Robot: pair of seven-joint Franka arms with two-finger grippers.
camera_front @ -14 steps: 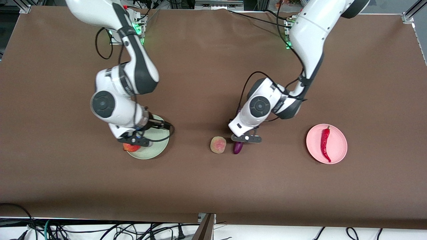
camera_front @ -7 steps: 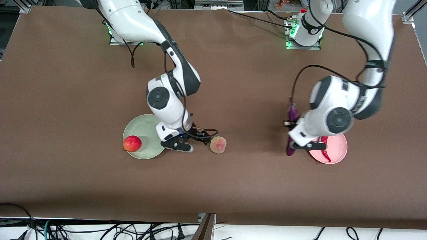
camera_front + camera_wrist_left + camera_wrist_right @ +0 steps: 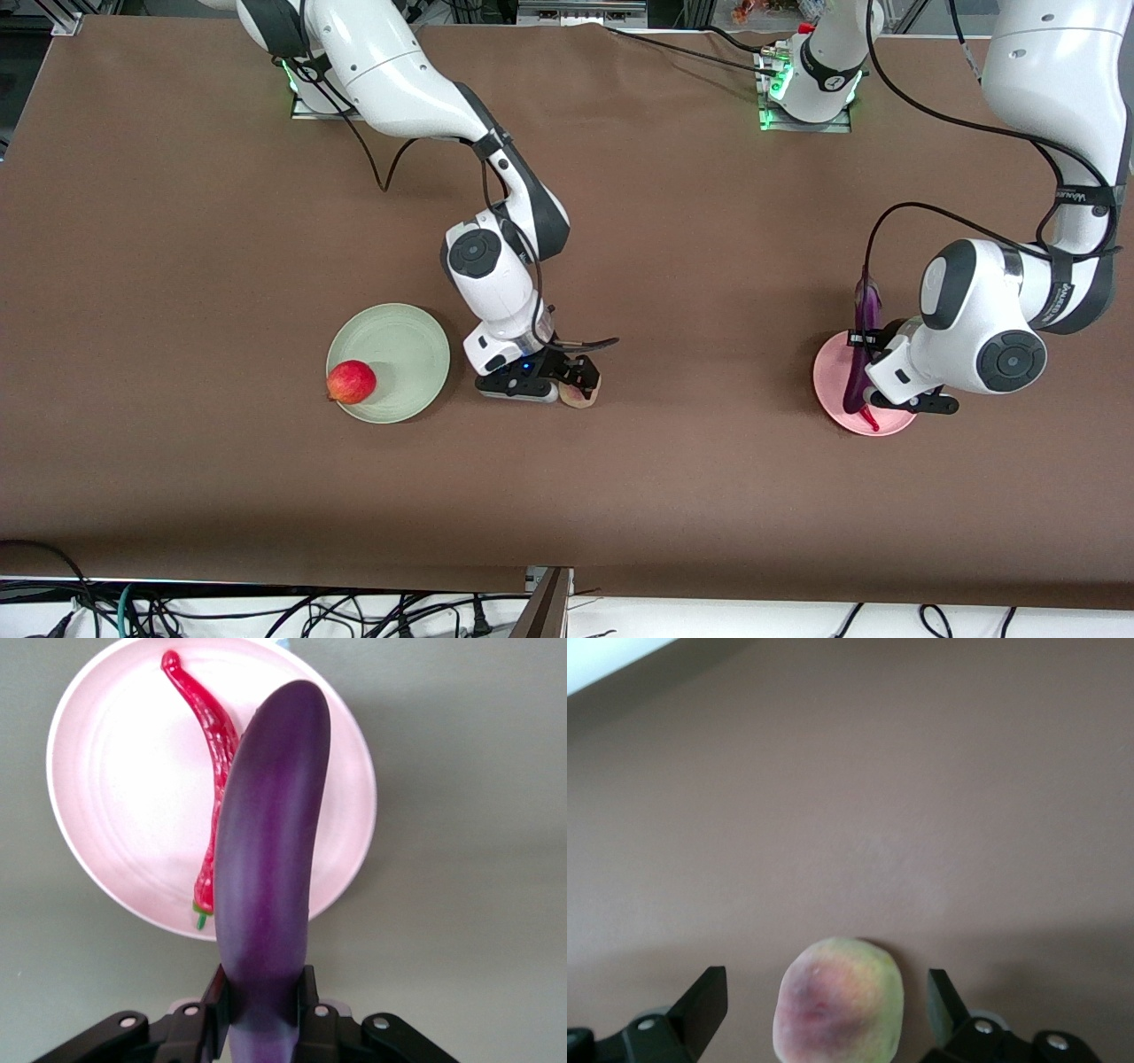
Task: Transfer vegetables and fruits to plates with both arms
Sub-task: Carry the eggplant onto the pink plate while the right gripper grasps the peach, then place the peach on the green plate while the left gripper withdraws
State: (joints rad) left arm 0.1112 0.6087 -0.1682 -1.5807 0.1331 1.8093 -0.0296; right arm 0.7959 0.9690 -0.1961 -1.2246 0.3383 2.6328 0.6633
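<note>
Two white jointed arms, grey-black joint bands and round dark caps, looping black cables, small lettering on the left arm's band, probably a maker's mark, black left hand [image 3: 263, 1005] with silver screws, black right hand [image 3: 824, 1010] alike

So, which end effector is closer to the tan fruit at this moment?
The right end effector. It is open and still above the tan fruit. The left end effector is over the pink plate, holding the eggplant.

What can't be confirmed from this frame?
- Front view: the left end effector hides most of the chili on the pink plate.
- Front view: the right end effector covers most of the tan fruit.
- Left wrist view: the eggplant's lower end is cut off.
</note>
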